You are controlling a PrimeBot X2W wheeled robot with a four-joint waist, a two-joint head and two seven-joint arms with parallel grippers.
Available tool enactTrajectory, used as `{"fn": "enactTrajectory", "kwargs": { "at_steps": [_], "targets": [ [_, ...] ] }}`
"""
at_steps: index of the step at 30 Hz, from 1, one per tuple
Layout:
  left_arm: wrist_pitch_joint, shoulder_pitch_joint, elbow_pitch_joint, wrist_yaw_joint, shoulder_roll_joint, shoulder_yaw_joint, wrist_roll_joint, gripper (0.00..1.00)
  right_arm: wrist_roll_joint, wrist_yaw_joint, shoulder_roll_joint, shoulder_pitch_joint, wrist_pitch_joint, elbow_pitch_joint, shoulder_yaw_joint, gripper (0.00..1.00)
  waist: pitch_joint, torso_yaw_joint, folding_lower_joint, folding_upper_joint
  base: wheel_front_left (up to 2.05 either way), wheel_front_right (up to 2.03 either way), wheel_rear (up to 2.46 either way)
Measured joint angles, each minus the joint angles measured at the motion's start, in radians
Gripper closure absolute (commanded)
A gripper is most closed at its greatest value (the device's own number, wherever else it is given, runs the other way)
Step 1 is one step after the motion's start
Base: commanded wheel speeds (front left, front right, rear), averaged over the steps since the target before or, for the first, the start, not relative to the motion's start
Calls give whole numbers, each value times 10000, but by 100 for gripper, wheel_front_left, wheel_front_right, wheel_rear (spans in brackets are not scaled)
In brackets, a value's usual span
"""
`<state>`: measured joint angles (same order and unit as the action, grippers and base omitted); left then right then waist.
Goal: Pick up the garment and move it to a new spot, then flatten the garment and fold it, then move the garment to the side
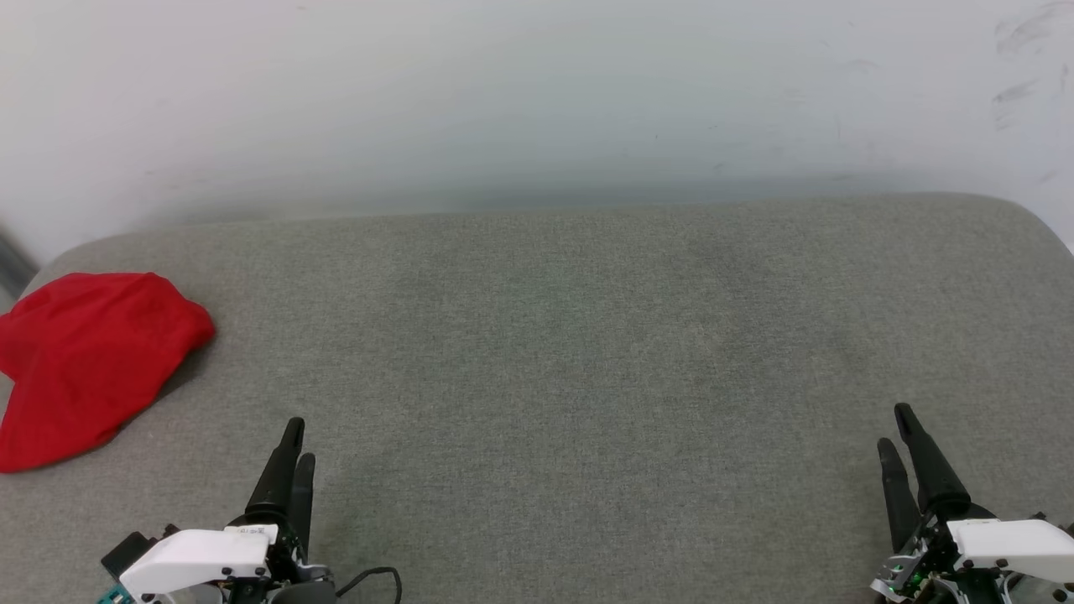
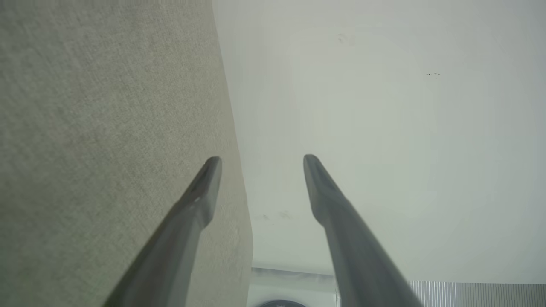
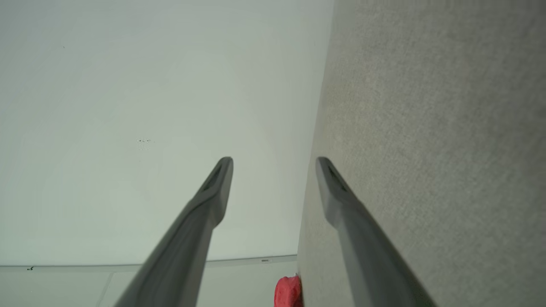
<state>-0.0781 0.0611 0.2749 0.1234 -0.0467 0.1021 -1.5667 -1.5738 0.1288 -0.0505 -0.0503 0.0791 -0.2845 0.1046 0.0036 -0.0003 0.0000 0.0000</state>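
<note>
- Garment: crumpled red fabric bundle (image 1: 88, 365), plain red face showing, lying at the far left edge of the grey woven upholstered surface (image 1: 570, 352); its left side is cut off by the edge of the head view.
- Long axis of the bundle runs diagonally in the head view, from near-left to far-right; the rounded, bulkier end points toward the white wall (image 1: 537, 101), and the flatter end trails toward the robot.
- Which end is collar and which is hem cannot be told.
- In the right wrist view a small part of the red garment (image 3: 288, 292) sits at the edge of the surface.
- Left gripper (image 1: 300, 442) is low at the near left, right of the garment and clear of it; the left wrist view shows its fingers spread wide with nothing between them (image 2: 261, 161).
- Right gripper (image 1: 894, 428) is at the near right, well apart from the garment; its fingers are spread wide and empty (image 3: 274, 161).
- Both sets of fingers point toward the wall.
</note>
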Motion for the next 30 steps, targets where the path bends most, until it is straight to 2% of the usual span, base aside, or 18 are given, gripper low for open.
{"fn": "enactTrajectory", "kwargs": {
  "at_steps": [7,16,30],
  "targets": [
    [291,-1,-368,-201,0,-2,928,0,899,2,4,94,-280,290,119,0,23,-1,0,0,0,0,0],
    [723,-21,-1104,-788,-2,-138,2884,0,3104,2,8,171,-713,1091,63,0,78,3,0,0,0,0,0],
    [1244,-170,-1615,-1354,-2,-644,5843,0,6320,2,13,431,-1243,2006,-330,0,132,36,0,0,0,0,0]
  ]
}}
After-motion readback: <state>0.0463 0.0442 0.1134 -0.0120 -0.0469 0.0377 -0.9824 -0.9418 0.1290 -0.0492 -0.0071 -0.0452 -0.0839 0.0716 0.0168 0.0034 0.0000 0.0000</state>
